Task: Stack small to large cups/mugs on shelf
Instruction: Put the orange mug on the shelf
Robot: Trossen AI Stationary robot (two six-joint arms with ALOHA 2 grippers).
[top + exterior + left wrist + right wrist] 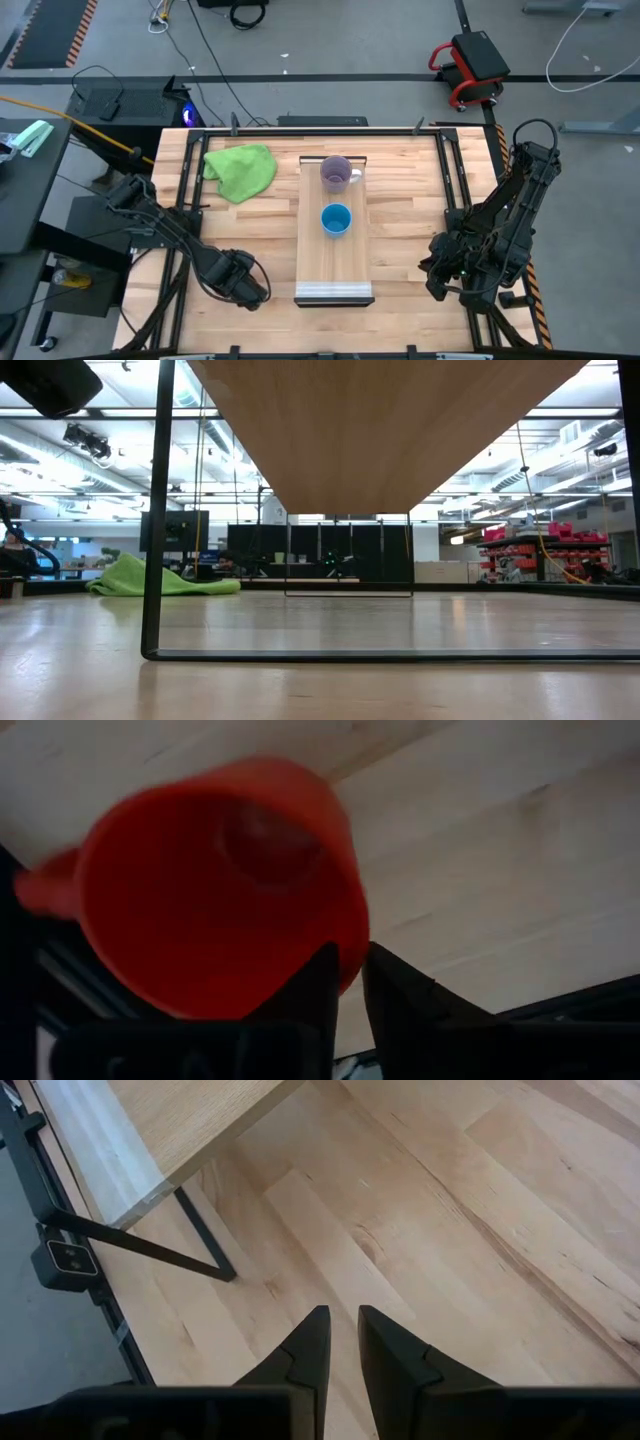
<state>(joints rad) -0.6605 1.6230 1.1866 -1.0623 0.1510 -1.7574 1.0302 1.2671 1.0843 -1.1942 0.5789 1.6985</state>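
Left tool [345, 970] pinches the red mug's [215, 885] rim (carry-ready); shelf [335, 250] lies beside it; right tool [343, 1335] slightly open, empty.

Grey floor [330, 45] with cables; ceiling strip lights [60, 412] overhead.

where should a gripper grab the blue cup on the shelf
The blue cup stands upright on the shelf, mouth open and no handle. Best come straight down and pinch its rim wall, probably on the side away from the purple mug.
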